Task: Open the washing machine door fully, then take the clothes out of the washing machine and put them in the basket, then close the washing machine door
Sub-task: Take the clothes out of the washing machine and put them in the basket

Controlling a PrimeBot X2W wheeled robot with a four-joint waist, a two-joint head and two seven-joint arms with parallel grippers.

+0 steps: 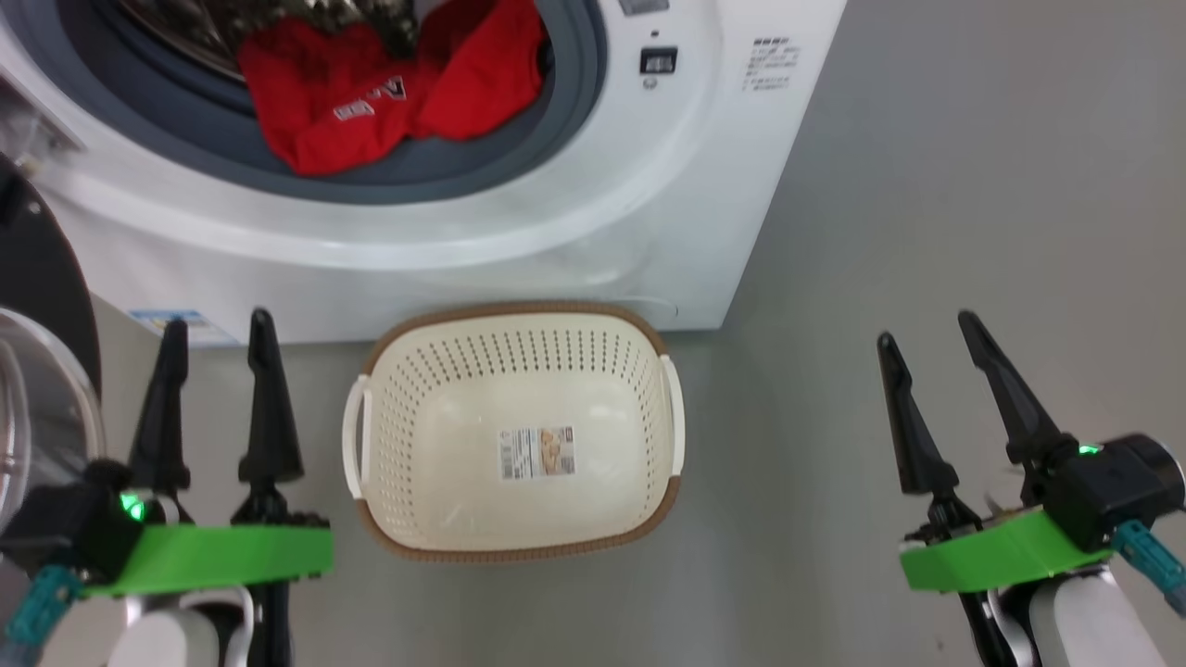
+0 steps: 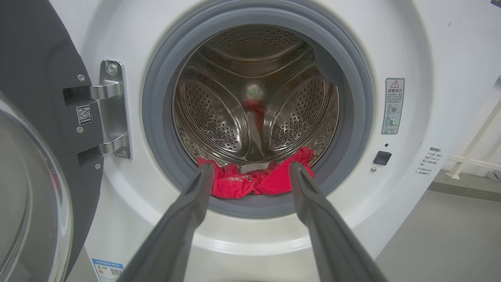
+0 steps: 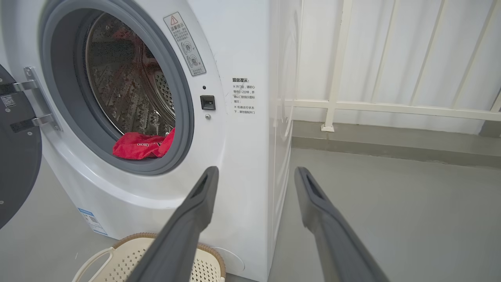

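The white washing machine (image 1: 649, 222) stands ahead with its door (image 2: 35, 156) swung open to the left on its hinge. Red clothes (image 1: 371, 88) with white print lie at the drum's mouth on the grey seal, also seen as clothes (image 2: 254, 182) and clothes (image 3: 143, 145). On the floor in front of the machine sits the cream basket (image 1: 371, 408), with only a barcode sticker inside. My left gripper (image 1: 215, 333) is open at the lower left, beside the basket. My right gripper (image 1: 928, 326) is open at the lower right, over bare floor.
Grey floor (image 1: 973, 185) spreads to the right of the machine. A white railing (image 3: 372, 105) with a low kerb runs behind it on the right. The open door's glass bowl (image 1: 37, 408) bulges close to my left arm.
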